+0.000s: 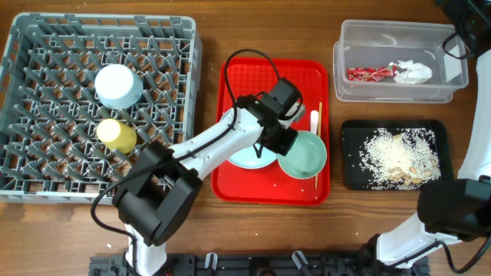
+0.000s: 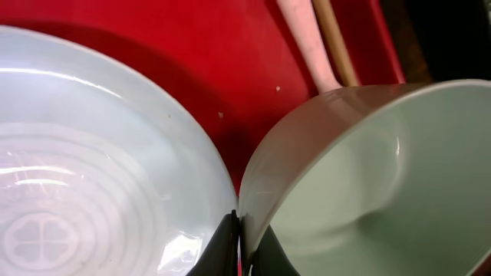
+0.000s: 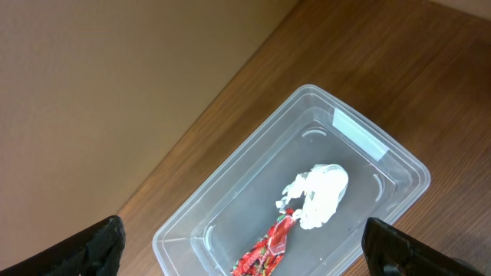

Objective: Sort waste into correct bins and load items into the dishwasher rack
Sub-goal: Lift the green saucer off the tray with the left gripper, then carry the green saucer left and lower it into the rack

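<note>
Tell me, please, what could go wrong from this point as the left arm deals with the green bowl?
1. The left fingers pinch only the thin rim of the green bowl, which is tilted; it may swivel or slip when lifted.
2. The bowl seems to lean against the plate, so lifting could drag or tip the plate.
3. The fork and chopstick lie beside the bowl on the red tray; a swing might knock them off.

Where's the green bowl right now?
Overhead, the green bowl sits on the red tray's right half, beside the plate on its left; the left gripper pinches its rim.
</note>
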You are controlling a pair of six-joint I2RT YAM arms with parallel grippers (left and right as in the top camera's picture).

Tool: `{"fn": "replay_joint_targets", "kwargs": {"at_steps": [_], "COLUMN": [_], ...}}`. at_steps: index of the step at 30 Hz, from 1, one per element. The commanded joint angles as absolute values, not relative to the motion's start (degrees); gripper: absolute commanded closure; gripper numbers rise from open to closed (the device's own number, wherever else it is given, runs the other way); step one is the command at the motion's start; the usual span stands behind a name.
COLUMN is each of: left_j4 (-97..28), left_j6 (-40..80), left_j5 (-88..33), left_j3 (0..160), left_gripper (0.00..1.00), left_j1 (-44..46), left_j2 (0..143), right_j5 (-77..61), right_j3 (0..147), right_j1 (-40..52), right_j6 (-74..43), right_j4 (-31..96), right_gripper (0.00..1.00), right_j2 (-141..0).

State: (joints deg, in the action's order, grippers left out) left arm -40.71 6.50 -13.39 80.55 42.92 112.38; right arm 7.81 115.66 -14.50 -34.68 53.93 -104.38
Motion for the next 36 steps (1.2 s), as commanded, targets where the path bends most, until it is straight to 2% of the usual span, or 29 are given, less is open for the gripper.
{"fn": "replay_joint_targets", "kwargs": {"at_steps": [1,9,16,27,36], "left_j4": [-40.4,-38.0,-33.6,-21.3,-16.3], "left_j6": [6.9,13.0,15.6,5.6,-5.0], "left_j5": [-13.5,0.1,19.7,41.3,43.2], "left_j3": [81.8,81.8,81.8,81.8,81.8], "left_gripper": [0.96,0.96,0.96,0.96,0.96], "left_j1": [42.9,42.2,38.2,29.7,17.0], "left_j2": [110.1,107.1,100.7,100.3,100.3], "right_j5": [8.8,8.8,8.8,8.8,8.8], "right_j3": [115.8,115.8,115.8,115.8,115.8], "right_j1": [-14.3,-14.3,-14.3,-14.3,-14.3], "right_j6": [-35.1,-35.1,-35.1,-35.1,-35.1], "right_j4": [53.8,53.8,53.8,53.8,53.8], "right_gripper": [0.0,0.0,0.0,0.0,0.0], "right_j2": [-104.9,-104.9,-104.9,-104.9,-104.9]}}
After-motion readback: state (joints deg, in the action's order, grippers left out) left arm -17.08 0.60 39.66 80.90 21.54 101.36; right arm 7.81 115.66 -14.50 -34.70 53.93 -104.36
